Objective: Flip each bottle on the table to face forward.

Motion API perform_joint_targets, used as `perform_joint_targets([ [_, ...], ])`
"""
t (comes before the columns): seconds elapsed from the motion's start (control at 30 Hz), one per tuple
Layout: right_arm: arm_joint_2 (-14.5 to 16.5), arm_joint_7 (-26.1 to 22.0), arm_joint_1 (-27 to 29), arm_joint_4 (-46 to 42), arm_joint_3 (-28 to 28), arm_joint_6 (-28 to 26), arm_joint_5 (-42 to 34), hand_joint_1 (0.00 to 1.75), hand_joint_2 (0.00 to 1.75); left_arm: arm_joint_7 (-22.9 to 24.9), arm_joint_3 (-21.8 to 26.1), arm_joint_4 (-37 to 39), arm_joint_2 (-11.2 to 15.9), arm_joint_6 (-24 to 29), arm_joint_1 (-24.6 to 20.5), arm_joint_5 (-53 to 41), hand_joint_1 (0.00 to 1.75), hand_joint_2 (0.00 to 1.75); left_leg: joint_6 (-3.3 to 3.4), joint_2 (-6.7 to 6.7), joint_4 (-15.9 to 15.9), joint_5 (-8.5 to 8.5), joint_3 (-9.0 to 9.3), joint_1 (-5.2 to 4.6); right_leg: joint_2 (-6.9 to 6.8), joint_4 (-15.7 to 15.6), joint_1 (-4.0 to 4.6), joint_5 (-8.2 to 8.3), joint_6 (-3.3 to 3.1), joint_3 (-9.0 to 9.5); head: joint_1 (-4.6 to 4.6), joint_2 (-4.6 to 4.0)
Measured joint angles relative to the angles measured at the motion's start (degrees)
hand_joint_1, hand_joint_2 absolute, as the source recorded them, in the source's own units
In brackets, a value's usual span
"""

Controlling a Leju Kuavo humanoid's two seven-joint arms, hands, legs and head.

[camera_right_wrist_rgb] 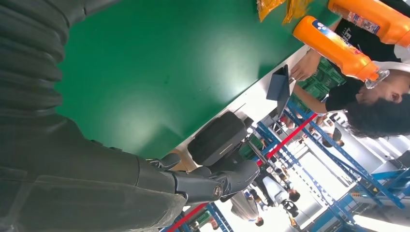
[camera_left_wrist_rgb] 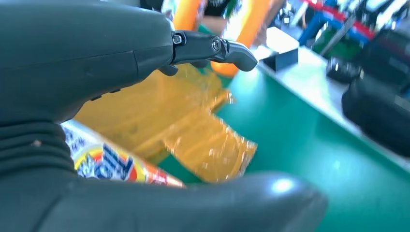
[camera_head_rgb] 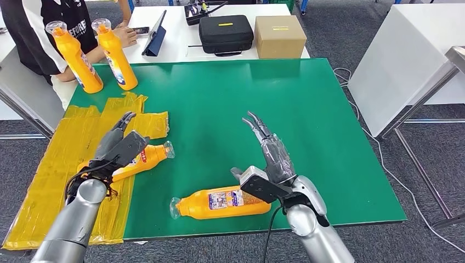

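The scene is evenly and brightly lit, apparently from overhead, and only soft, short shadows are cast beneath the lying bottle (camera_head_rgb: 222, 203) and the right hand (camera_head_rgb: 272, 156) on the green table (camera_head_rgb: 307, 109). The head view is rendered sharply, with slight bending of lines towards the edges. In the left wrist view, the left hand (camera_left_wrist_rgb: 96, 72) close to the lens is mostly sharp, the background is blurred, and the yellow tape (camera_left_wrist_rgb: 203, 140) is smeared with glare specks. In the right wrist view, a broad pale sheen is seen on the table, and the background is overexposed to white.
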Motion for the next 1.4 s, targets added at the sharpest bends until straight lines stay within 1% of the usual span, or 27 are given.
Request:
perform_joint_targets([
  [0.1, 0.0, 0.1, 0.3, -0.2, 0.0, 0.0, 0.2, 0.0, 1.75, 0.9, 0.1, -4.7, 0.6, 0.9, 1.8, 1.4, 0.0, 0.0, 0.0, -0.01, 0.0, 0.0, -0.04, 0.0, 0.0, 0.0, 0.0, 0.0, 0.0, -0.04, 0.0, 0.01],
  [0.17, 0.0, 0.3, 0.4, -0.2, 0.0, 0.0, 0.7, 0.0, 1.75, 1.1, 0.2, -7.6, 0.9, 1.1, 3.2, 2.6, 0.0, 0.87, 0.0, -0.02, 0.0, 0.0, -0.06, 0.0, 0.0, 0.0, 0.0, -0.01, 0.0, -0.05, 0.01, 0.01],
  [0.23, -0.3, 1.7, 0.6, -0.2, 0.1, 0.0, 3.9, 0.0, 1.75, 1.1, 0.4, -10.2, 1.0, 1.1, 4.7, 4.2, 0.0, 1.75, 0.0, -0.02, 0.0, -0.01, -0.08, -0.01, 0.0, 0.0, -0.01, -0.01, 0.0, -0.07, 0.01, 0.0],
  [0.37, -2.0, 6.4, 0.8, -0.2, 2.2, 0.7, 15.9, 0.0, 1.75, 0.2, 1.2, -12.5, 1.0, 0.9, 6.7, 8.3, 0.0, 1.75, 0.0, -0.02, 0.0, 0.0, -0.1, -0.01, 0.0, 0.0, -0.01, -0.01, 0.0, -0.09, 0.02, 0.0],
  [0.43, -2.9, 7.8, 0.9, -0.2, 4.0, 1.5, 18.7, 0.0, 1.75, -1.0, 1.5, -12.6, 0.9, 0.2, 7.2, 10.3, 0.0, 1.75, 0.0, -0.02, 0.0, 0.0, -0.11, -0.01, 0.0, 0.0, -0.01, 0.0, 0.0, -0.11, 0.01, 0.0],
  [0.53, -4.3, 9.1, 0.9, -0.3, 6.8, 3.5, 20.3, 0.0, 1.75, -2.2, 1.6, -12.6, 0.6, -0.5, 7.4, 12.6, 0.0, 1.75, 0.0, -0.03, 0.0, 0.0, -0.11, -0.01, -0.01, 0.0, -0.01, 0.0, 0.0, -0.1, 0.01, 0.01],
  [0.73, -6.9, 10.1, -1.1, 0.1, 13.3, 7.0, 20.8, 0.0, 1.75, -2.6, 1.7, -12.4, -0.1, -0.2, 7.0, 14.7, 0.0, 1.75, 0.0, -0.01, 0.0, 0.0, -0.13, -0.01, 0.0, 0.0, -0.01, 0.0, 0.0, -0.11, 0.0, 0.01],
  [0.97, -9.8, 10.3, -3.7, 0.9, 18.9, 7.7, 18.3, 0.0, 1.75, -3.3, 2.8, -11.4, 0.0, 0.4, 7.1, 16.2, 0.0, 1.75, 0.0, -0.03, 0.0, 0.0, -0.15, -0.01, -0.01, 0.0, 0.0, 0.0, 0.0, -0.13, 0.01, 0.01],
  [1.2, -11.0, 10.4, -4.6, 1.7, 21.6, 7.7, 17.3, 0.0, 1.75, -3.5, 3.3, -9.9, 0.0, 0.4, 6.9, 16.3, 0.0, 1.75, 0.0, -0.03, 0.0, 0.0, -0.16, -0.01, -0.01, 0.0, -0.01, 0.0, 0.0, -0.15, 0.01, 0.0],
  [1.4, -11.6, 11.6, -5.2, 2.4, 23.2, 8.4, 16.4, 0.0, 1.75, -3.5, 3.4, -7.8, 0.0, 0.5, 5.3, 17.0, 0.0, 1.75, 0.01, -0.03, 0.0, 0.01, -0.16, -0.01, -0.01, 0.0, -0.01, 0.0, 0.0, -0.14, 0.01, 0.01],
])
